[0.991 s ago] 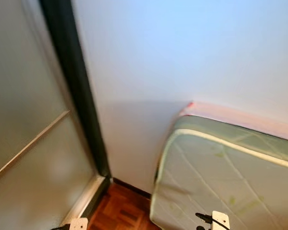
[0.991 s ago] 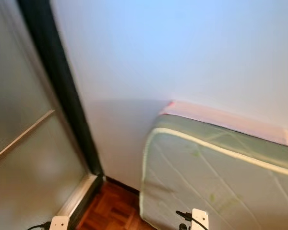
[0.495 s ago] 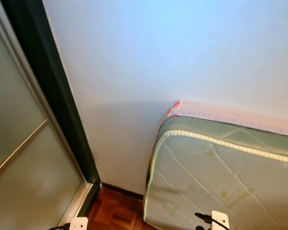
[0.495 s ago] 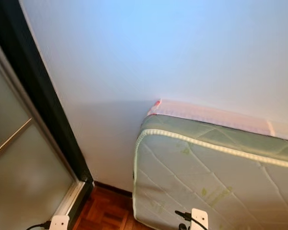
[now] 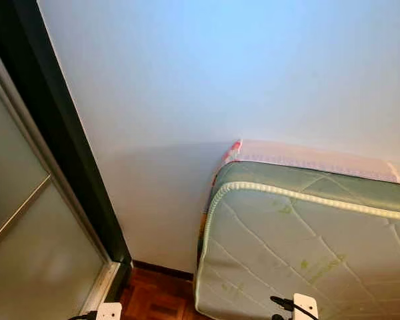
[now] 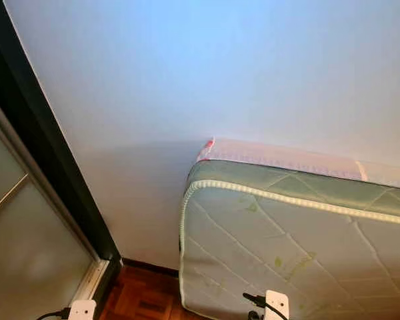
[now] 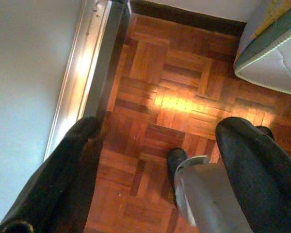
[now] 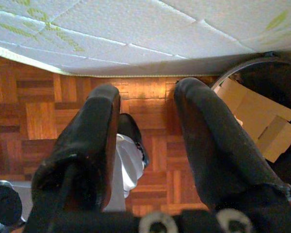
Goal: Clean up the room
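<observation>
A pale green quilted mattress (image 5: 307, 253) stands on edge against the white wall (image 5: 220, 73), with a pink-edged layer (image 5: 300, 155) behind it. Both arms hang low over the parquet floor (image 7: 184, 73). My left gripper (image 7: 160, 128) is open with nothing between its fingers, above the floor beside the sliding door track (image 7: 94, 53). Also open and holding nothing, my right gripper (image 8: 148, 92) hangs just below the mattress face (image 8: 136, 29). A round dark bin (image 8: 281, 82) with pieces of brown cardboard (image 8: 259, 116) stands by the right gripper.
A dark door frame (image 5: 60, 153) with frosted glass panels (image 5: 27, 253) fills the left side. A dark skirting board (image 5: 160, 269) runs along the wall's foot. My own feet (image 7: 177, 160) stand on the parquet between door and mattress.
The camera has turned to the right and steadied: door frame and mattress sit further left in the picture and look sharper. Nothing in the room itself has moved.
</observation>
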Controlling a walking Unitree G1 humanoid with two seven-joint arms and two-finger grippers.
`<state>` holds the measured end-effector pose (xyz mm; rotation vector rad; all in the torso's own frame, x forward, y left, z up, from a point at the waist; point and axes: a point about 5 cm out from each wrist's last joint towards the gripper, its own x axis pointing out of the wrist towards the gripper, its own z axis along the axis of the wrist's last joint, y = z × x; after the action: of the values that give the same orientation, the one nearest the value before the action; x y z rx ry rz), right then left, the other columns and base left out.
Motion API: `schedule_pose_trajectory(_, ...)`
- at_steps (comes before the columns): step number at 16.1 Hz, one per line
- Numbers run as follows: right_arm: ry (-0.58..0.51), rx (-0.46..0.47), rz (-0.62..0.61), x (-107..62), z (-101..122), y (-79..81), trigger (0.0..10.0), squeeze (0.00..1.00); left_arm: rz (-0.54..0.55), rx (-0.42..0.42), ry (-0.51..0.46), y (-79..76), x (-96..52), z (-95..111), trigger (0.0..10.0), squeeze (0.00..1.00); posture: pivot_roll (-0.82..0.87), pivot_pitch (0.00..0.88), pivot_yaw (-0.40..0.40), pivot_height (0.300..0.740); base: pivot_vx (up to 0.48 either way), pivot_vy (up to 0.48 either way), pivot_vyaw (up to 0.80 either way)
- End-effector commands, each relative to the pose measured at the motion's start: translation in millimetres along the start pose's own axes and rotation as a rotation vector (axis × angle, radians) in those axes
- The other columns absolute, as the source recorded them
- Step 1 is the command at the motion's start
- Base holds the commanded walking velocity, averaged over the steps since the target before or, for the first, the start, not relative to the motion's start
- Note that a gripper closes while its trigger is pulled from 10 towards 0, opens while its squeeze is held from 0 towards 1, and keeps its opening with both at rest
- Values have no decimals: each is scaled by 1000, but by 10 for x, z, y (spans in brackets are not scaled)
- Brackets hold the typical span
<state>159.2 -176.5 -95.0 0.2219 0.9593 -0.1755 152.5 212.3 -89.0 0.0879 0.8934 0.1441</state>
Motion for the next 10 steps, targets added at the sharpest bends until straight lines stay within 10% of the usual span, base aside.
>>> schedule_pose_trajectory(1,-25,-14,94,74,530,-77,10000,0,-92,-37,43,-113,97,231,10000,0,98,0,-146,740,0,0,-756)
schedule_pose_trajectory(10,-18,-22,100,74,527,-75,10000,0,-94,-31,44,-114,97,229,10000,0,96,0,-144,740,0,0,-756)
